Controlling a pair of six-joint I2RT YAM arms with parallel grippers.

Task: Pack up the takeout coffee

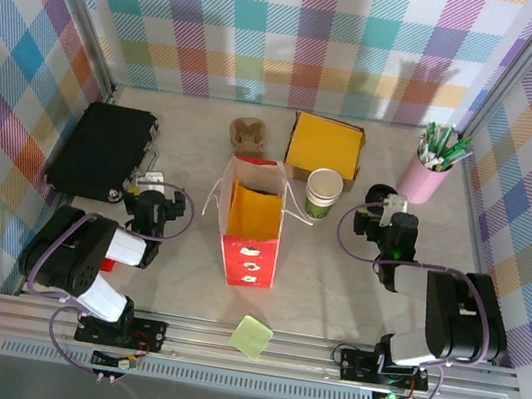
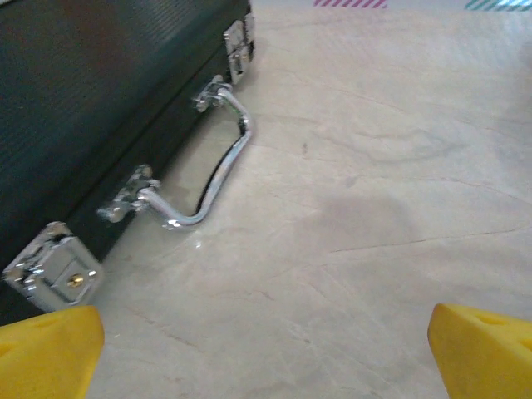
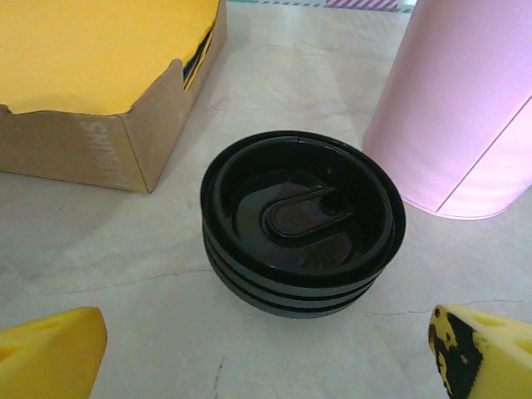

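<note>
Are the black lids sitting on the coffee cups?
No, the black lids lie on the table beside the pink cup, apart from the coffee cups.

Black case [image 1: 102, 148] far left — black lids [image 3: 301, 220] beside pink cup [image 3: 465, 108].

On a pale beige, stone-patterned table top [image 1: 332, 291], a black hard case with a chrome handle [image 1: 102, 148] is laid flat at the left. In the middle a red paper bag with a yellow packet inside is stood open. Behind it are set a small brown crumpled lump [image 1: 248, 134] and a shallow cardboard box topped in yellow [image 1: 325, 146]. In front of the box a small stack of paper cups with cream rims and green sides [image 1: 324, 193] is stood upright. Further right a stack of round black plastic lids [image 3: 303, 220] is laid just beside a pink cup of green pens [image 1: 425, 176]. A pale green square pad [image 1: 251, 338] is found at the near edge.
</note>
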